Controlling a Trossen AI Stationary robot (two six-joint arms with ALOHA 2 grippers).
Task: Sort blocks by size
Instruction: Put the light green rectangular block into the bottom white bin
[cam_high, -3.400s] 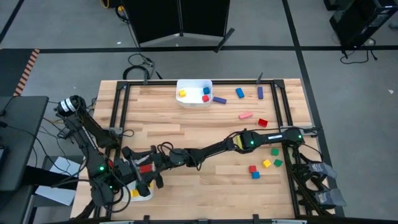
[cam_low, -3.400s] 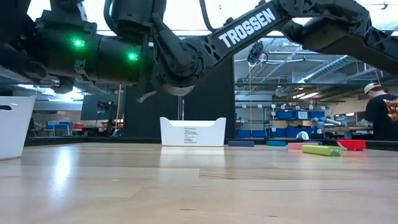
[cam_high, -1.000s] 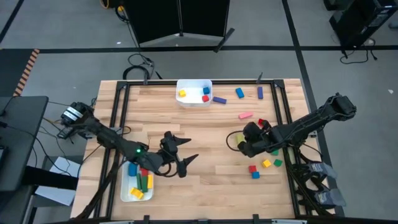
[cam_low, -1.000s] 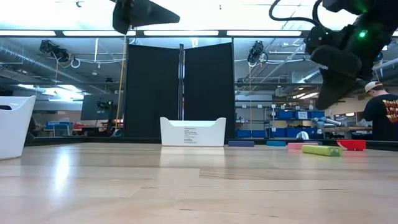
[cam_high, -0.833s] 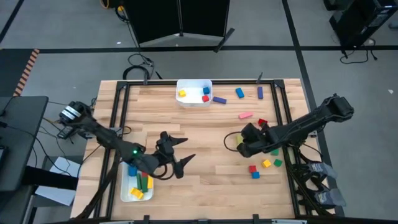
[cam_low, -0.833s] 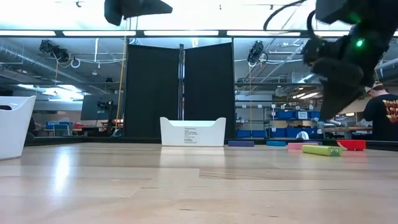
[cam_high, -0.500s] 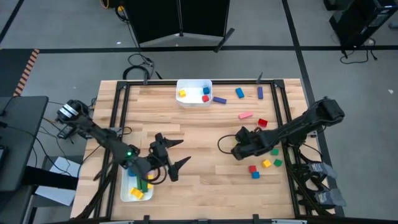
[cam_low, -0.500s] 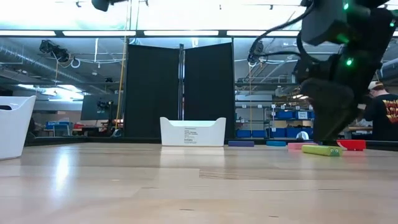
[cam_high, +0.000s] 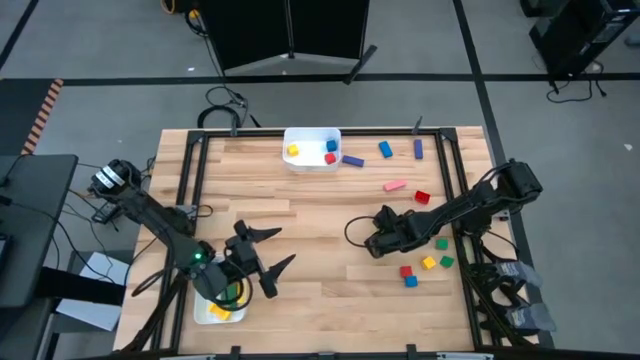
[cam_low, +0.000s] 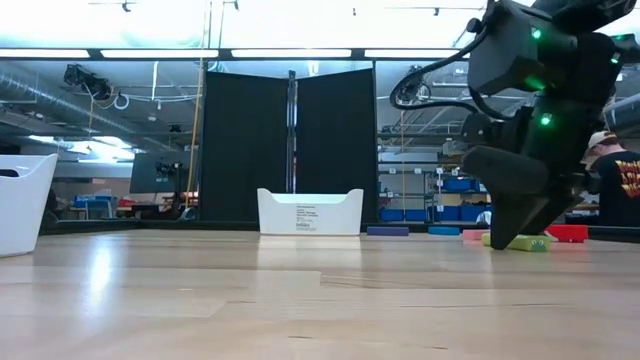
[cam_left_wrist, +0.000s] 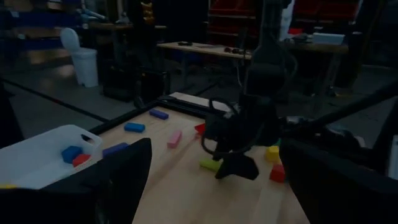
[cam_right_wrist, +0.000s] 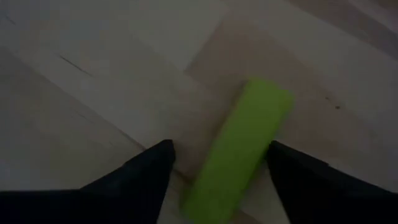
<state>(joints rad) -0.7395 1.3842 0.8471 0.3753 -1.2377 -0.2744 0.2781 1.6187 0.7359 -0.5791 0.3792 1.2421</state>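
Item 1, light wooden slatted table (cam_high: 320, 200): you see it whole only from overhead; the table-level view shows it edge-on.
Item 2, right gripper (cam_right_wrist: 217, 168): low over the table's right half; fingers spread, one on each side of the lime-green bar block (cam_right_wrist: 239, 146), not closed on it; only its wrist view shows you this straddle; overhead the arm hides the bar.
Item 3, left gripper (cam_high: 265, 255): fingers wide apart, nothing between them, beside the white rectangular plastic tray (cam_high: 208, 312) at the near left corner.
Item 4, second white tray (cam_high: 312, 148): at the far edge; holds small yellow, blue and red cubes.
Item 5, the lime-green bar: flat on the wood; long axis runs along the gap between the fingers.
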